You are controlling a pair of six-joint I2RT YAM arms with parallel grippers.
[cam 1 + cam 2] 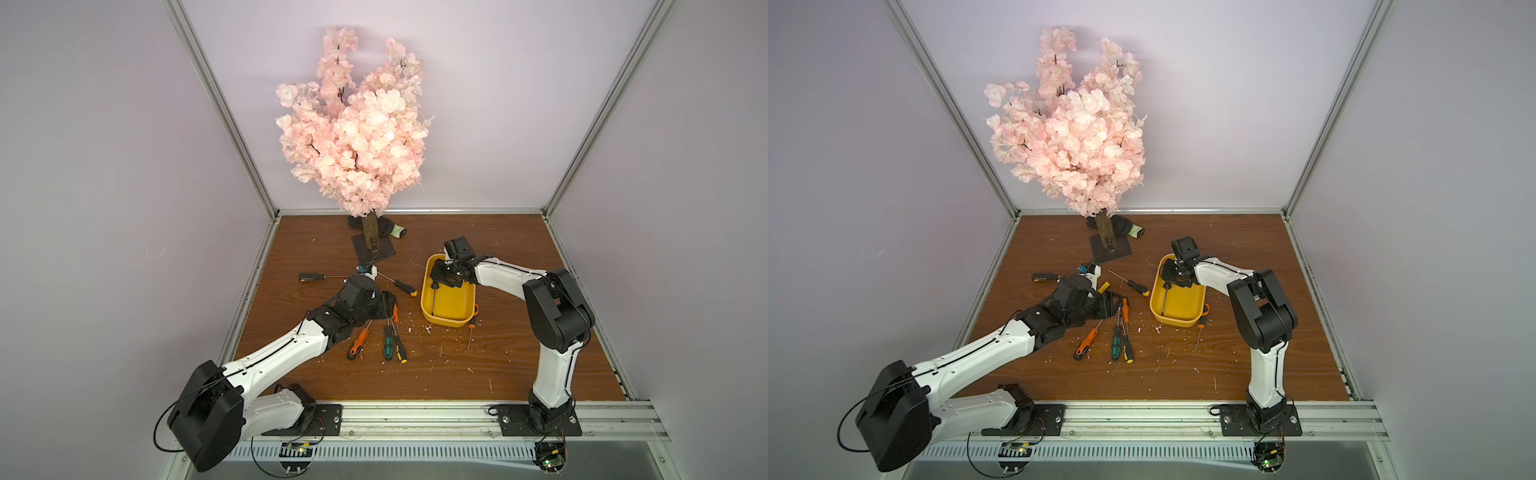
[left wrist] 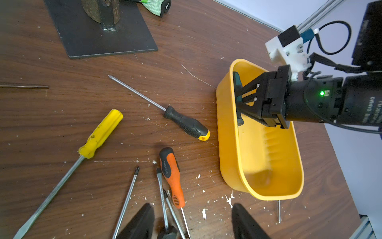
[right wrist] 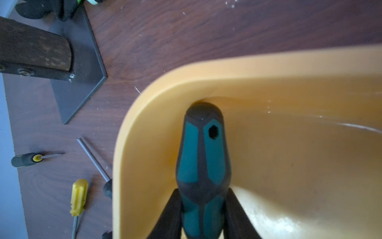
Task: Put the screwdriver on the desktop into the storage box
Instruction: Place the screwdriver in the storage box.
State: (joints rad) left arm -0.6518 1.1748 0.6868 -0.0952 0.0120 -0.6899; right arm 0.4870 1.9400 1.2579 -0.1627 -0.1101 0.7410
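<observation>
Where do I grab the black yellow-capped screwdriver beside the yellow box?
Probably by its thick ribbed handle, from straight above, closing across its width: the black screwdriver lies flat on the desktop, handle unobstructed, shaft too thin to hold well.

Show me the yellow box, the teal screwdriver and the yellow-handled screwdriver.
storage box (image 2: pixel 227 155): left wrist view, outer wall.
teal screwdriver (image 3: pixel 203 157): right wrist view, handle.
yellow-handled screwdriver (image 2: pixel 102 132): left wrist view, handle.

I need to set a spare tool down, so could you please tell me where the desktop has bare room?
Bare: the desktop between the screwdriver cluster and the front rail, and the far corner beyond the storage box. Crowded: from the tree base plate across to the box, where loose screwdrivers lie.
</observation>
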